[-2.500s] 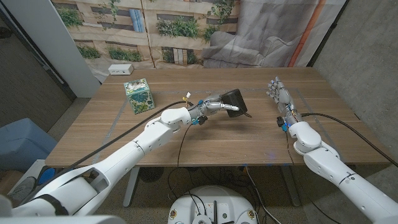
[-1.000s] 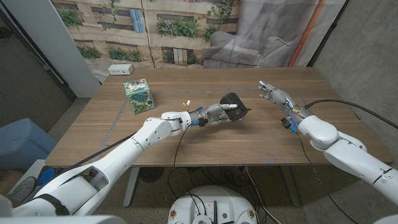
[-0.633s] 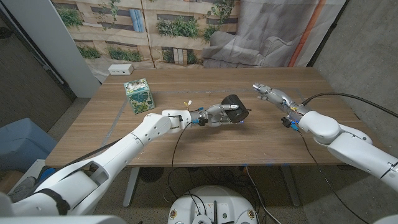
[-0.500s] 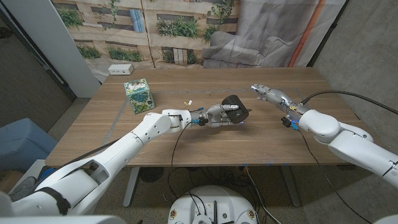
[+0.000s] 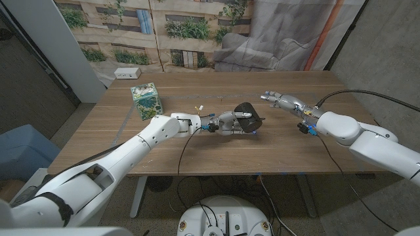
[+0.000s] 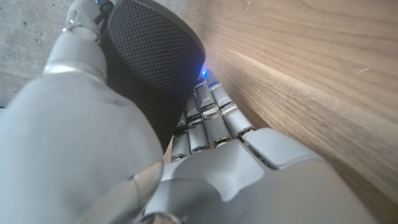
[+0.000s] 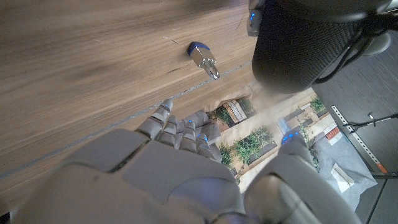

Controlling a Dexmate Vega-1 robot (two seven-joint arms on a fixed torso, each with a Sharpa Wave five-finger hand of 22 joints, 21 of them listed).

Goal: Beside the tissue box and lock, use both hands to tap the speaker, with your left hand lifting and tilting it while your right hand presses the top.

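Swinging in from the counter's right side, the right hand (image 5: pixel 279 100) now reaches toward the speaker (image 5: pixel 246 111), whereas a couple of seconds back it stood upright, well off to the right with fingers pointing away from the robot. Over the last second it has crept leftward in small steps and now hangs near the speaker, not yet touching it; its fingers are extended and apart, holding nothing. The left hand (image 5: pixel 229 120) keeps its grip on the speaker near the middle of the counter (image 5: pixel 197 147), and the dark body has rolled from a squarer, upright look into a tilted pose, lifted with its shadow beneath. In the left wrist view the fingers (image 6: pixel 208 121) run under the mesh body of the speaker, between it and the wood, with a blue light at their tips.

In the right wrist view the speaker's dark mesh hangs just past the right hand, and the lock (image 7: pixel 203 56) lies on the wood close by. The tissue box (image 5: pixel 146 100) sits well apart on the left.

Judging from this, the lift-and-tilt part looks done, and what remains is for the right hand to close the last gap and press the speaker's top.
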